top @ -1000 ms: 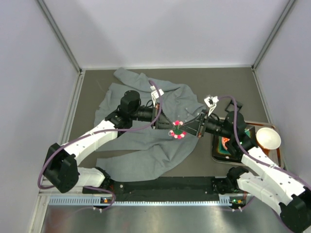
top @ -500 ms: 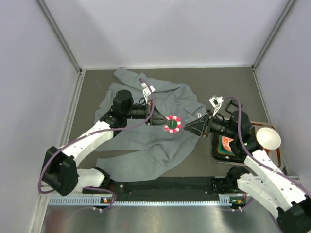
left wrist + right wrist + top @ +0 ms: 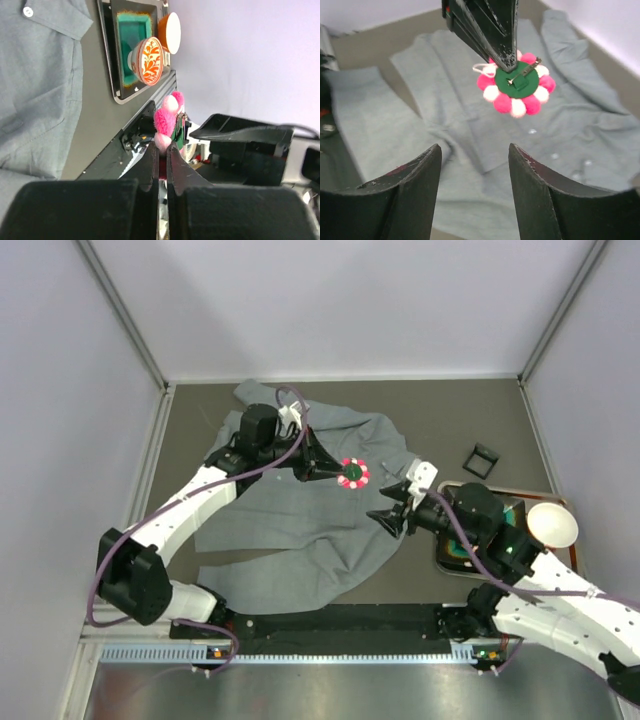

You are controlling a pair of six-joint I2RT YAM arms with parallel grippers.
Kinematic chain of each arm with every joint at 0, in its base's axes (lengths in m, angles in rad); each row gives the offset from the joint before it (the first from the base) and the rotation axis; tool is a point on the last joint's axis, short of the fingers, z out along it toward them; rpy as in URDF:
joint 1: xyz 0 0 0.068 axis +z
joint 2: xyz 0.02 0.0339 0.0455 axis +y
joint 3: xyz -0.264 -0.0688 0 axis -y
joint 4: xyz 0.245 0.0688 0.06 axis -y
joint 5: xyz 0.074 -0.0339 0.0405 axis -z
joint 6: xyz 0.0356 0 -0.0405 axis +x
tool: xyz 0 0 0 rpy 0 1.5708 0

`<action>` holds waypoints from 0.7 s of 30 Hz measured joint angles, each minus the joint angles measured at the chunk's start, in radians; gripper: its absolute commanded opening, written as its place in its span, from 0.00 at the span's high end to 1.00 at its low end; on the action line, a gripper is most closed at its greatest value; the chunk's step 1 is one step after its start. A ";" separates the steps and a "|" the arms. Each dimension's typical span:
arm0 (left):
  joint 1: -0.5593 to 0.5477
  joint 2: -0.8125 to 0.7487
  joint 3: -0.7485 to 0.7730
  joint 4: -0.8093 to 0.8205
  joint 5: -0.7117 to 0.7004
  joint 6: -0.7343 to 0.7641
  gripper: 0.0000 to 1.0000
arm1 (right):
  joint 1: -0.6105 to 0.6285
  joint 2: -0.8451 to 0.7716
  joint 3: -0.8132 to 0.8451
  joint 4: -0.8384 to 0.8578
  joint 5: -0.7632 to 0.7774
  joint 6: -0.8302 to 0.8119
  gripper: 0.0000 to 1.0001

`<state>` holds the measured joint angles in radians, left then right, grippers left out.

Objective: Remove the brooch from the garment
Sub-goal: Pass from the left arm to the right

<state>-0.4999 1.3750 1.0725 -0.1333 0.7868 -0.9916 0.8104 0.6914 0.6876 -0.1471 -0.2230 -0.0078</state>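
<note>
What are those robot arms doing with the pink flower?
The left gripper is pinching the flower brooch by its edge and holding it up in the air, off the grey shirt spread out below. The right gripper is open, facing the brooch but not touching it.

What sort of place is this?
Likely a lab robot cell: plain white panels box in a dark table, two arms bolted at its near edge, a grey shirt and a tray of dishes as props.
</note>
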 measured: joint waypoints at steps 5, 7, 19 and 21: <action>0.010 0.017 0.120 -0.193 -0.087 -0.081 1.00 | 0.154 0.048 -0.027 0.087 0.195 -0.278 0.48; 0.013 0.016 0.131 -0.238 -0.110 -0.115 1.00 | 0.223 0.103 -0.027 0.134 0.257 -0.378 0.49; 0.014 0.013 0.138 -0.417 -0.167 -0.196 1.00 | 0.313 0.250 -0.039 0.296 0.451 -0.678 0.58; 0.014 0.008 0.138 -0.417 -0.166 -0.211 1.00 | 0.313 0.265 -0.038 0.306 0.453 -0.692 0.62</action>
<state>-0.4858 1.3830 1.2110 -0.5507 0.6209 -1.2022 1.1236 0.9562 0.6495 0.1589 0.2298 -0.6998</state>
